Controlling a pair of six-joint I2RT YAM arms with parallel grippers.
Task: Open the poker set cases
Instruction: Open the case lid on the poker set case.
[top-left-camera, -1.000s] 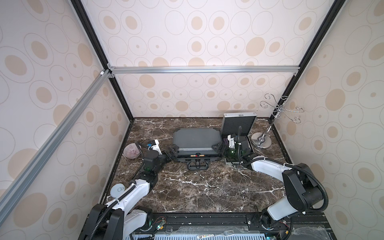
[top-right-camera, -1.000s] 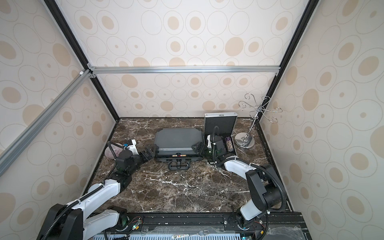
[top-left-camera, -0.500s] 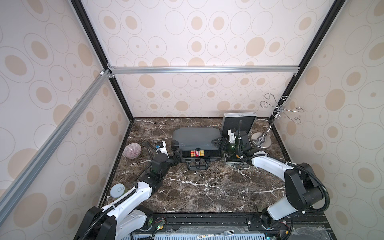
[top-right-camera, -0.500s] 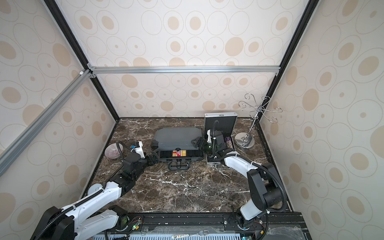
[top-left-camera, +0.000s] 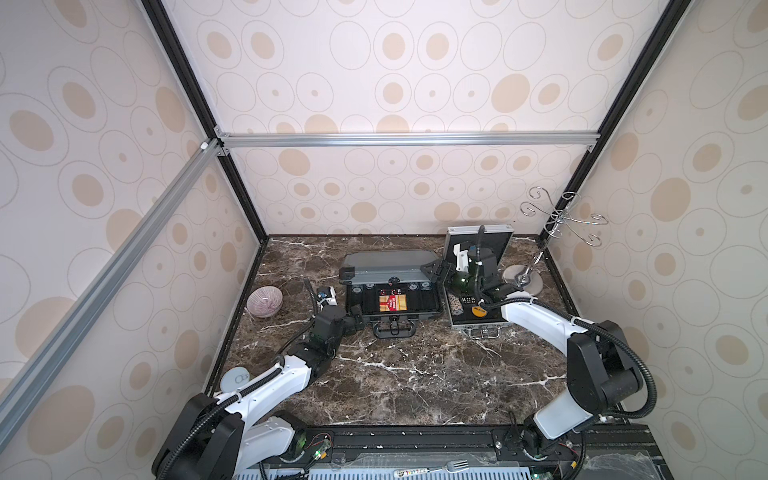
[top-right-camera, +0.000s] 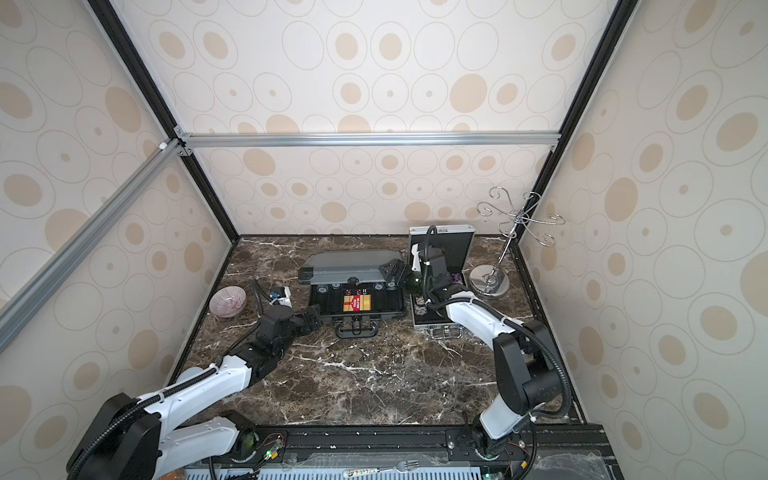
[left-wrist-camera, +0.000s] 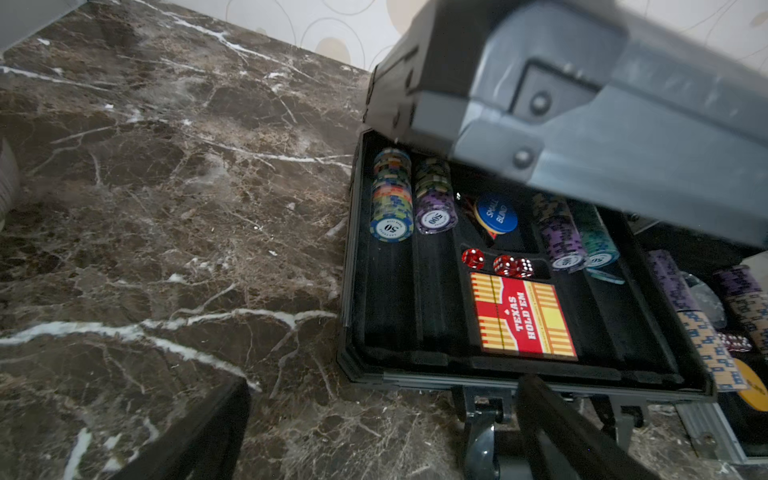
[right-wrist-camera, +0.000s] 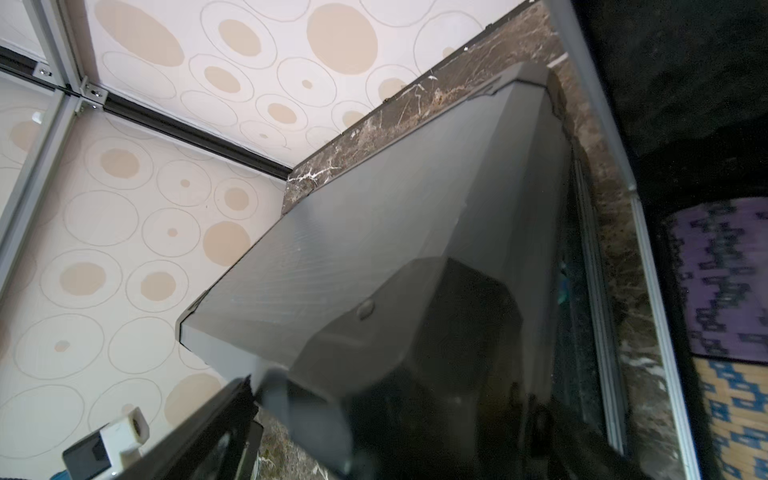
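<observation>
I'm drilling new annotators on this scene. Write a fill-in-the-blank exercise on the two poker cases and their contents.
The card box in the dark grey poker case reads Texas ____. The blue disc reads Small ____. The chip stack marked 50 lies beside one marked ____. The smaller poker case, lid upright, is ____ in colour.
Missing words: Hold'em; Blind; 500; silver.

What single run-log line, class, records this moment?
large dark grey case: lid part-raised | small ribbed silver aluminium case: open, lid upright | right gripper: open, at grey lid's corner | left gripper: open, beside grey base
</observation>
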